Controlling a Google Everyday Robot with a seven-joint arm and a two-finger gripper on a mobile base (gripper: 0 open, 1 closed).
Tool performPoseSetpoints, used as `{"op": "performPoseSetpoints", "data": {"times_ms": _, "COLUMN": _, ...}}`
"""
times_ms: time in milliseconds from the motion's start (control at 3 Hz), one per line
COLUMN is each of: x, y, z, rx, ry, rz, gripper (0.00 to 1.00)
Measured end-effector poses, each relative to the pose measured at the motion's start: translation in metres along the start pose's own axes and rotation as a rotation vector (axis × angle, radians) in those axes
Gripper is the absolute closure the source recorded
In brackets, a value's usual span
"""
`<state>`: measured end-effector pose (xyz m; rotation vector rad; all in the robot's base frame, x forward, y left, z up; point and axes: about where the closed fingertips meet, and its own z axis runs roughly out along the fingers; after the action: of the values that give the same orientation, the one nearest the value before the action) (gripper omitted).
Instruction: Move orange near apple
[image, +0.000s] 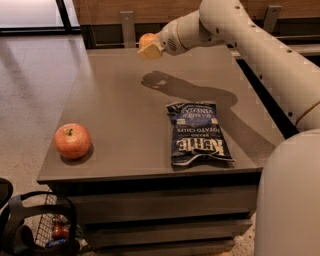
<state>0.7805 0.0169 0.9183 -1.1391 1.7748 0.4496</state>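
The apple (73, 141), pinkish-red with a dark stem, sits near the front left corner of the grey table (120, 110). My gripper (148, 46) is raised above the far middle of the table and is shut on the orange (146, 39), a small bright orange fruit partly hidden by the fingers. The orange hangs well above the tabletop, far from the apple. The arm's shadow falls on the table below it.
A blue chip bag (196, 132) lies flat on the table right of centre, between the arm and the front edge. A black wire basket (42, 230) stands on the floor at the front left. A wooden wall and rail run behind the table.
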Motion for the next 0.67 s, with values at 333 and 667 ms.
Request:
{"op": "performPoseSetpoints", "data": {"times_ms": 333, "x": -0.007, "y": 0.027, "z": -0.014, "rx": -0.054, "ry": -0.009, "rz": -0.015, "gripper": 1.0}}
{"op": "performPoseSetpoints", "data": {"times_ms": 667, "x": -0.001, "y": 0.061, "z": -0.025, "rx": -0.12, "ry": -0.021, "rz": -0.004, "gripper": 1.0}}
